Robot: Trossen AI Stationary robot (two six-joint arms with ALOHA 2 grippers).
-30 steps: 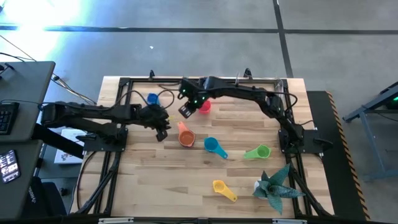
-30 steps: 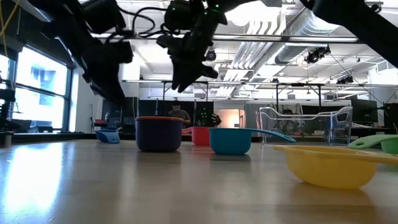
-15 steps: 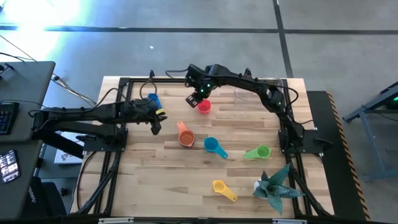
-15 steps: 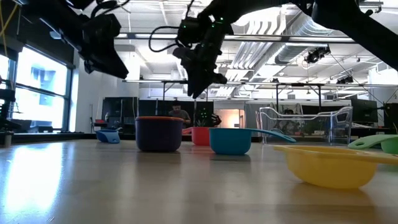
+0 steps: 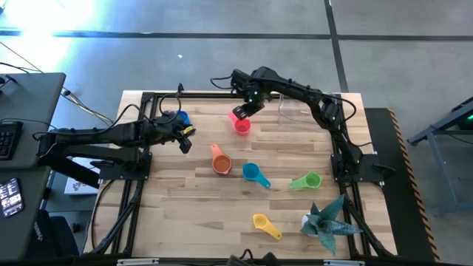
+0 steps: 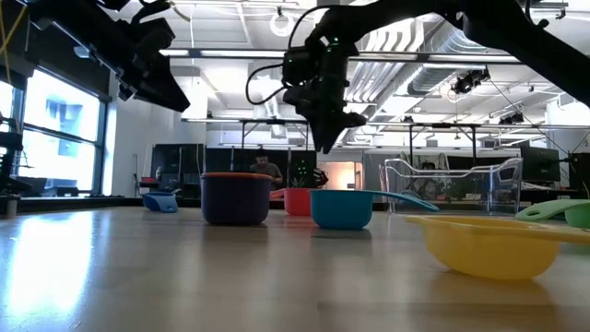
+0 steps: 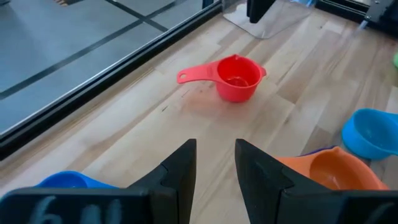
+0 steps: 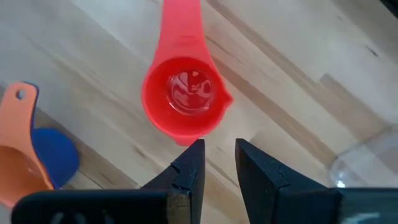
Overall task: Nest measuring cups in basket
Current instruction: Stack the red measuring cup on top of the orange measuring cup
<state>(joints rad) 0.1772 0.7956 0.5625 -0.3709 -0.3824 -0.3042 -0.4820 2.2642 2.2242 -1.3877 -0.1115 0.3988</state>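
Note:
The red measuring cup point(image 8: 183, 99) stands upright on the table near the far edge. My right gripper point(image 8: 219, 149) hovers above it, pointing down, open by a narrow gap with nothing between the fingers. Left of centre my left gripper point(image 7: 216, 149) hangs raised, tipped down and open, also with nothing in it. An orange cup point(image 5: 220, 161) sits inside a purple cup point(image 6: 235, 201). The blue point(image 5: 179, 117), teal point(image 5: 251, 174), green point(image 5: 309, 179) and yellow point(image 5: 264, 223) cups rest apart on the wood. The clear basket point(image 5: 295, 109) stands at the far edge, right of the red cup.
A teal spiky paper plant point(image 5: 325, 222) stands at the near right corner. A black metal frame point(image 5: 148, 100) runs round the tabletop. Bare wood lies between the cups and along the near left part of the table.
My right gripper has travelled toward the table's right and far edges, from left of the red cup to above it. My left gripper has drawn back from the orange cup toward the far edge and risen, tipping less steeply. No cup has moved.

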